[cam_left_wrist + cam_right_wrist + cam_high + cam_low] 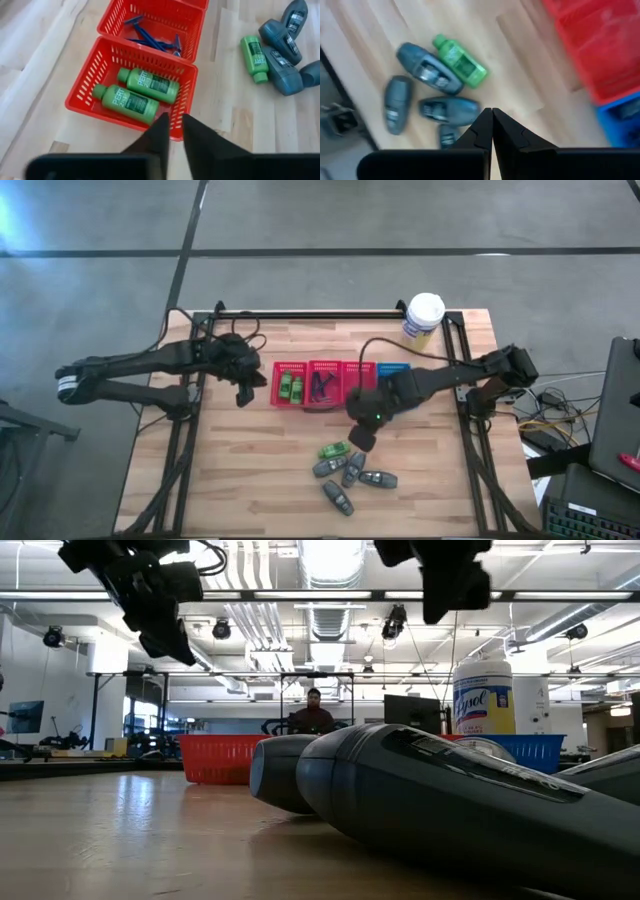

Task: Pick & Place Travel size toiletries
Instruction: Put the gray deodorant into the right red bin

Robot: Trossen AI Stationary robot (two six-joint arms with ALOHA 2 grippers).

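Note:
Several dark grey tubes (352, 470) and one green bottle (333, 450) lie flat in a loose pile on the table's near middle. Two green bottles (137, 95) lie in the leftmost red basket (290, 385). Thin blue T-shaped sticks (150, 37) lie in the red basket beside it (323, 385). My right gripper (362, 435) hovers shut and empty just beyond the pile, with the green bottle (460, 62) and tubes (427, 67) in its wrist view. My left gripper (243, 385) waits left of the red baskets, raised, its fingers a narrow gap apart (174, 127).
A third red basket (358, 378) and a blue basket (393, 368) complete the row across the table's middle. A tall white-lidded yellow canister (424, 318) stands at the far right corner. Bare wood (230, 480) spreads over the table's near left. A person (314, 710) sits far behind the table.

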